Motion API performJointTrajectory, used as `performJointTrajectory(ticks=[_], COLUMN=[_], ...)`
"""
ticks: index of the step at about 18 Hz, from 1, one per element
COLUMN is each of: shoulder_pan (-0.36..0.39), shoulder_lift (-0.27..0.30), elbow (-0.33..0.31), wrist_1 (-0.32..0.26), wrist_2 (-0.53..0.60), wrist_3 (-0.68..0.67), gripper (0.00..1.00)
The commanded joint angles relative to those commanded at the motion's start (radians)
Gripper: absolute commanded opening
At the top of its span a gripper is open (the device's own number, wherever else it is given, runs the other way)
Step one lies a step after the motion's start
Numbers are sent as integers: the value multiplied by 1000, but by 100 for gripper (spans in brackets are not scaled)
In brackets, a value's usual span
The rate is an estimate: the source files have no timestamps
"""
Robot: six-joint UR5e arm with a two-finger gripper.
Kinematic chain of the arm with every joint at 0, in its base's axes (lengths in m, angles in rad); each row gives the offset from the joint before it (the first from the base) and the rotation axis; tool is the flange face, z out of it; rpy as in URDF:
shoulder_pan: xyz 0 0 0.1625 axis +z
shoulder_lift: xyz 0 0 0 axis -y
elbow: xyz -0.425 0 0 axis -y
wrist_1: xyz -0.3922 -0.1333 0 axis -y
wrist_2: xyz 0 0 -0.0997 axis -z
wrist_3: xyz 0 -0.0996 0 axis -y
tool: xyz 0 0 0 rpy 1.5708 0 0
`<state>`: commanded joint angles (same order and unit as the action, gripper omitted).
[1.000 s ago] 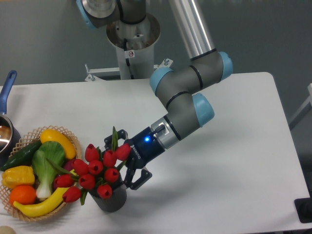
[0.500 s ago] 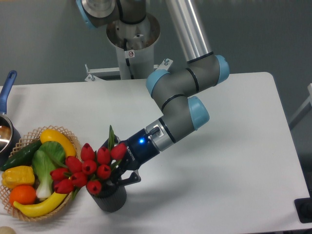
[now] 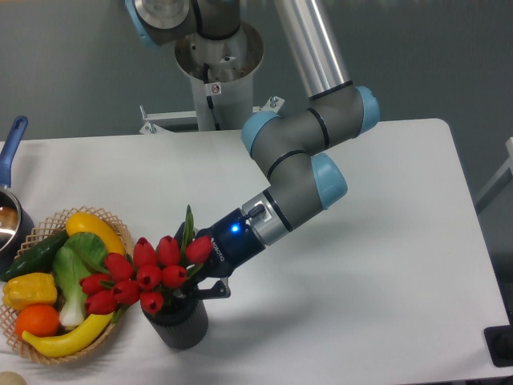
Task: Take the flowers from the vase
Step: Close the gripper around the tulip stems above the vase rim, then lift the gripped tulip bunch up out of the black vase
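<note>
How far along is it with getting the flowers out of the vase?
Done: the pincer has reached the stems, just above the vase. In hand: gripping them, though its closure is hidden behind the flowers. Left: lifting, since the stems are not yet out of the vase.

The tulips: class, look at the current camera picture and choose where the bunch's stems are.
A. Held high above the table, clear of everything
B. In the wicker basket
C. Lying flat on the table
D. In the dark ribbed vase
D. The flowers lean left toward the basket, but their stems run down into the vase, with the gripper right beside them.
</note>
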<state>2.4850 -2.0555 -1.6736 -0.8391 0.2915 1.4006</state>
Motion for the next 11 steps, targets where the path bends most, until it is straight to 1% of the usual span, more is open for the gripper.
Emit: performJointTrajectory(ticks=[2, 7, 11], shoulder_pan=[8, 12, 8], shoulder_lift=[34, 58, 77], elbow=[0, 18, 52], wrist_1=[0, 0, 0], wrist_2=[0, -2, -20], wrist_3=[-24, -83, -155], gripper=[0, 0, 0])
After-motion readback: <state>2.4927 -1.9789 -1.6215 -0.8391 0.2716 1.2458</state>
